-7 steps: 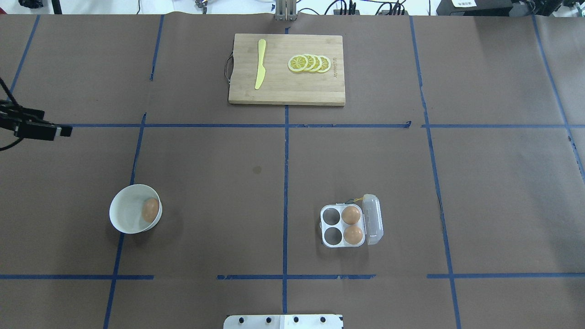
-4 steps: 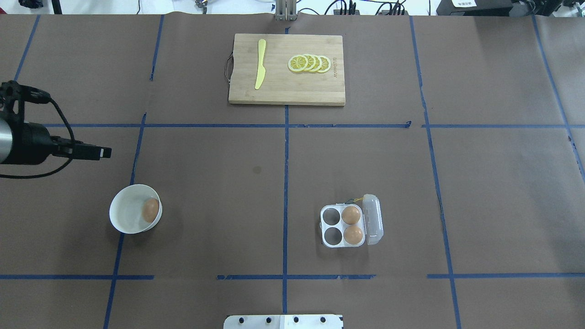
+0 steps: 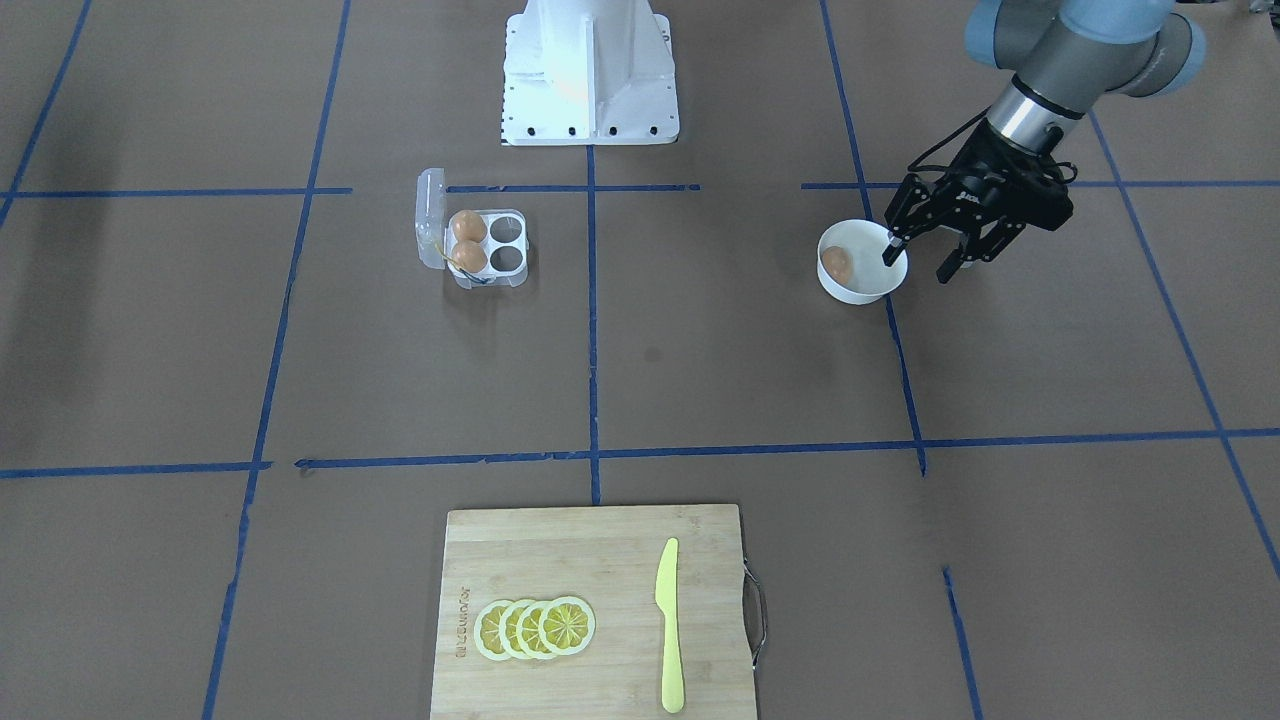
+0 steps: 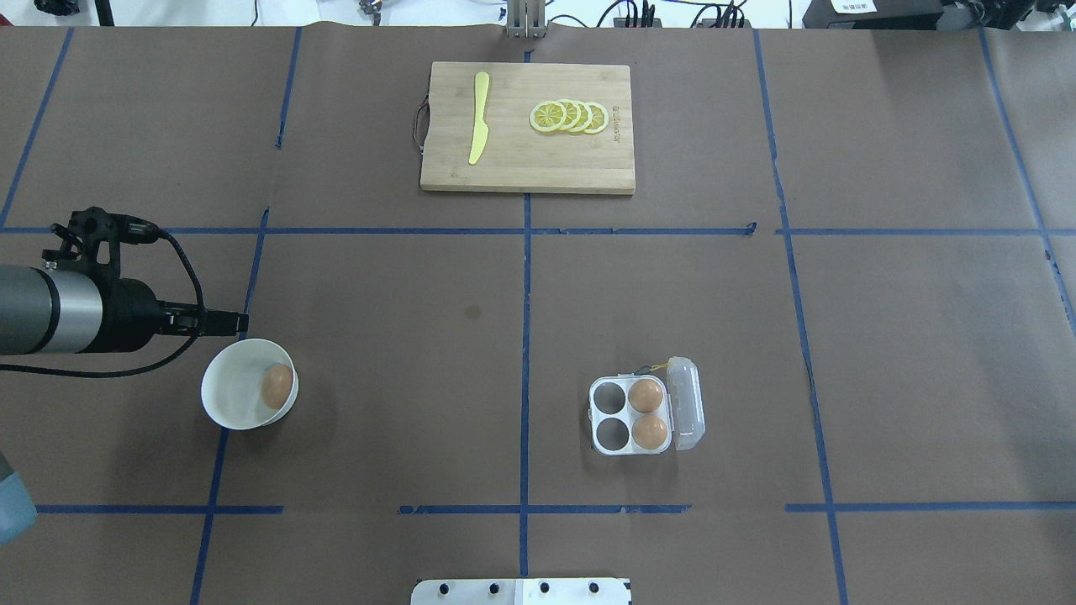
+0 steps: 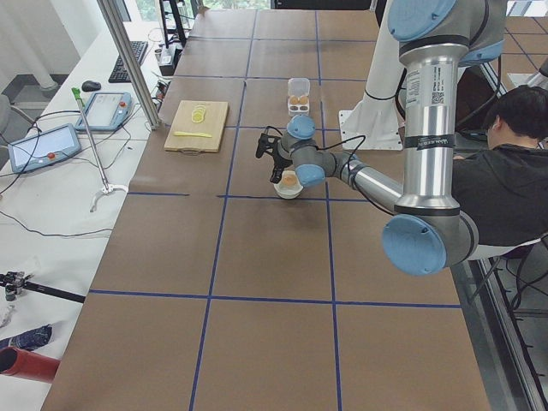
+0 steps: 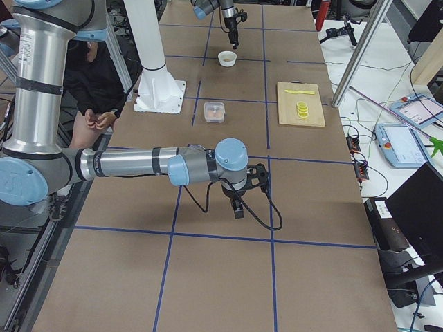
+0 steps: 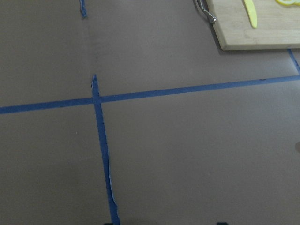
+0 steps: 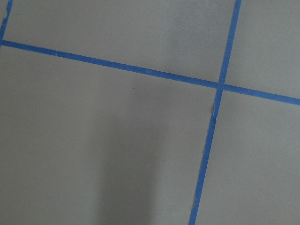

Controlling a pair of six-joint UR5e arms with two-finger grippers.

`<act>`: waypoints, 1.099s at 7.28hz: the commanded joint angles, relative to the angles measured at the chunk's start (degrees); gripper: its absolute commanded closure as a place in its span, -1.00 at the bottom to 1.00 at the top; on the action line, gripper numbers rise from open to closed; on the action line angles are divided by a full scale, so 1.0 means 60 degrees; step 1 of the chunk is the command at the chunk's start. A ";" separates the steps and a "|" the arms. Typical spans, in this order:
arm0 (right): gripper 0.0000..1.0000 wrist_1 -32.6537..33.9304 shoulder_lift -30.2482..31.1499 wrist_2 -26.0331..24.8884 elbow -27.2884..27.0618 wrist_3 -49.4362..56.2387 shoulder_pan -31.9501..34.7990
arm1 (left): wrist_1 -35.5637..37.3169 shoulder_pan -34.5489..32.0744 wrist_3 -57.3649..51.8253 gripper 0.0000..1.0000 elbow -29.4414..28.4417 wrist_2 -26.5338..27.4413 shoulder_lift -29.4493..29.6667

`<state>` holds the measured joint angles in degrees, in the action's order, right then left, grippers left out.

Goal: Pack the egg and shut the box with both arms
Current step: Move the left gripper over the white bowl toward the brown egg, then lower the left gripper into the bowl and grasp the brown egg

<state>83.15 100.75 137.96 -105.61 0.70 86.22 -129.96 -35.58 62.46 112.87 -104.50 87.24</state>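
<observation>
A tan-brown egg (image 4: 276, 386) lies in a white bowl (image 4: 220, 402) at the left. The clear egg box (image 4: 607, 413) stands right of centre, lid (image 4: 685, 403) open to the right. Its two right cells hold eggs (image 4: 646, 395) and its two left cells show empty. My left gripper (image 3: 918, 258) is open and empty, hovering at the bowl's (image 3: 860, 292) far-left rim, just beyond the egg (image 3: 837, 264). In the overhead view it (image 4: 238, 322) hangs just past the bowl. My right gripper (image 6: 239, 209) shows only in the exterior right view, far from the box (image 6: 214, 111); I cannot tell its state.
A wooden cutting board (image 4: 525, 168) lies at the far middle, with a yellow knife (image 4: 479, 118) and lemon slices (image 4: 570, 117) on it. The white pedestal base (image 3: 588, 70) stands at the near edge. A seated person (image 5: 505, 171) is beside the table.
My left arm has swung in from the table's left edge, nearer and to the right, ending just over the bowl's far rim. Egg, bowl and box have not moved.
</observation>
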 commanded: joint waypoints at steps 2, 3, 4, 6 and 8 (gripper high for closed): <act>-1.00 0.0000 -0.0004 -0.0009 0.0024 0.0000 0.0000 | 0.0083 0.1022 0.0839 -0.35 -0.0585 0.0731 0.0283; -1.00 -0.0015 -0.0004 -0.0009 0.0067 0.0015 0.0000 | 0.0068 0.1023 0.0840 -0.33 -0.0748 0.0819 0.0327; -1.00 -0.0015 -0.0004 -0.0009 0.0068 0.0015 0.0000 | 0.0068 0.1052 0.0840 -0.32 -0.0836 0.0849 0.0371; -1.00 -0.0015 -0.0004 -0.0009 0.0097 0.0015 0.0000 | 0.0068 0.1052 0.0912 -0.32 -0.0736 0.0820 0.0474; -1.00 -0.0015 -0.0004 -0.0009 0.0141 0.0044 0.0000 | 0.0068 0.1299 0.1073 -0.33 -0.0749 0.0820 0.0503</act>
<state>83.06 100.72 137.90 -104.88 0.90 86.22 -129.55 -28.75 68.30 108.42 -99.57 90.17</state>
